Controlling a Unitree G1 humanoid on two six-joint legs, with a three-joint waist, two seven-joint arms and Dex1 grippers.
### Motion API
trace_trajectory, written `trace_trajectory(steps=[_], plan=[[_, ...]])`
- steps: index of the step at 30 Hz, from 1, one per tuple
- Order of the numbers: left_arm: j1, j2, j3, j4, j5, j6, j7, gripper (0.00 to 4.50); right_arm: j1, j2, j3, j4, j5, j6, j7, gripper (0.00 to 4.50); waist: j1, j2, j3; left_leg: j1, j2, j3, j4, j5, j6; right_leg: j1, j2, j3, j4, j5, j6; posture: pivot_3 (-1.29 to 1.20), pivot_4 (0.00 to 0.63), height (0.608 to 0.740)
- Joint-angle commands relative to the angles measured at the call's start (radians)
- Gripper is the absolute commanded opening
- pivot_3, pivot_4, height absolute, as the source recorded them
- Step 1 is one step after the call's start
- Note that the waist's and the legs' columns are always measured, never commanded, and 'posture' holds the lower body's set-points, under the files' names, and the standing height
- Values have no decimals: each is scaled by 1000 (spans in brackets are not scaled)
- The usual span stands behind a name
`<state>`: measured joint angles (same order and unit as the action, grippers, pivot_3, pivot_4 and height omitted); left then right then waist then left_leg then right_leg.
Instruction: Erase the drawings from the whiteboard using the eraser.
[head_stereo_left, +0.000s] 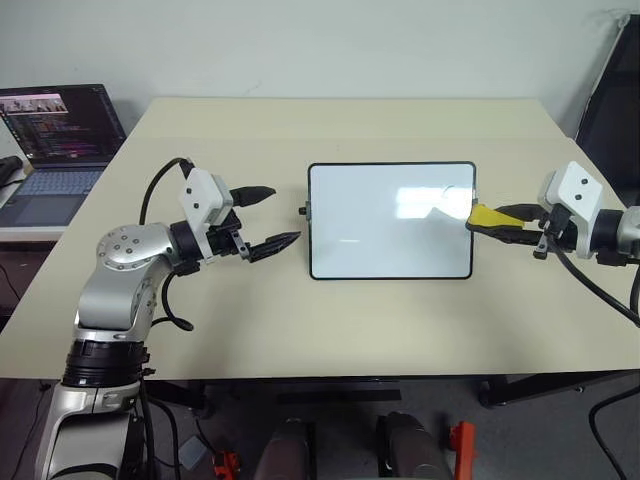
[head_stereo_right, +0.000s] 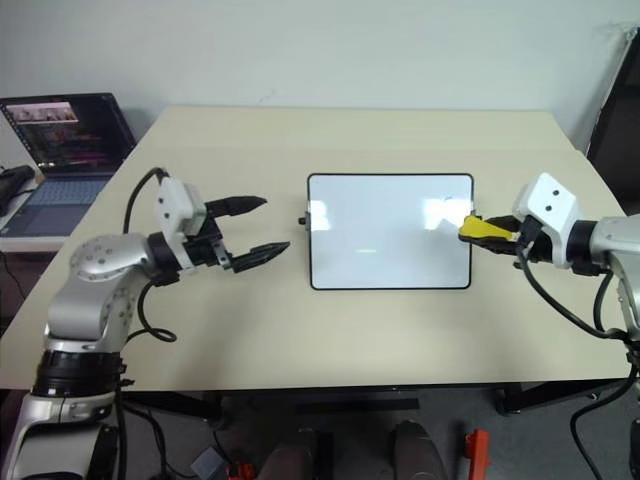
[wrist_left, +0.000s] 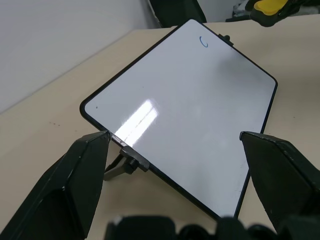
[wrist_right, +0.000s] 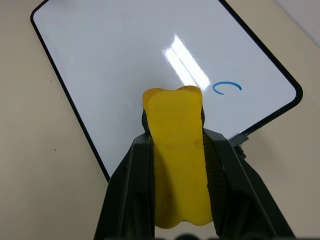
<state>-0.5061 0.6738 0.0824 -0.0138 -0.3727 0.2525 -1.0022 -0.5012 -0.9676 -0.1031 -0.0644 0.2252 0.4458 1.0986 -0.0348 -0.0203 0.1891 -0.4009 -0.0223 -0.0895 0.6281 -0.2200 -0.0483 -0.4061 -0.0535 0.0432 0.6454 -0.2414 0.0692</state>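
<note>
Right tool: clenched on the eraser, held just off the right edge of the whiteboard, near a blue "c" drawing. Left tool: fingers spread, level, beside the board's left edge. Board lies flat on the tabletop.

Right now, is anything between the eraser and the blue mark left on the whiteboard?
Nothing visible. The right gripper holds the eraser at the whiteboard's right edge, and only bare board lies between it and the one drawing left. The left gripper hangs open off the opposite side.
</note>
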Motion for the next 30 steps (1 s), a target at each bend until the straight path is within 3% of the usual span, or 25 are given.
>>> trace_trajectory(steps=[1, 19, 24, 30], plan=[[-21, 14, 11, -3, -3, -20, -10, 4500, -19, -19, -25, -15, 10, -17, -10, 976, 1, 0, 0, 0, 0, 0, 0, 0, 0, 0, 0, 0, 0, 0, 0, 0, 150, 740], [-19, 10, 6, -6, -1, -16, -19, 4500, -26, -1, -8, -27, 19, -19, -22, 976, 1, 0, 0, 0, 0, 0, 0, 0, 0, 0, 0, 0, 0, 2, -3, 0, 150, 740], [-28, -9, -13, -7, -3, -15, -17, 4500, -143, 122, 12, 50, -4, -51, -136, 976, -6, 0, 0, 1, 0, 1, 0, 0, 0, 0, 0, 1, 1, 2, -3, 0, 150, 740], [-42, -14, -38, 20, 11, -29, -27, 4500, -277, 281, 64, 314, -120, -182, -322, 976, -5, 0, 0, 1, 0, 0, 1, 0, 0, 0, 0, 1, 1, 3, -3, 0, 150, 740]])
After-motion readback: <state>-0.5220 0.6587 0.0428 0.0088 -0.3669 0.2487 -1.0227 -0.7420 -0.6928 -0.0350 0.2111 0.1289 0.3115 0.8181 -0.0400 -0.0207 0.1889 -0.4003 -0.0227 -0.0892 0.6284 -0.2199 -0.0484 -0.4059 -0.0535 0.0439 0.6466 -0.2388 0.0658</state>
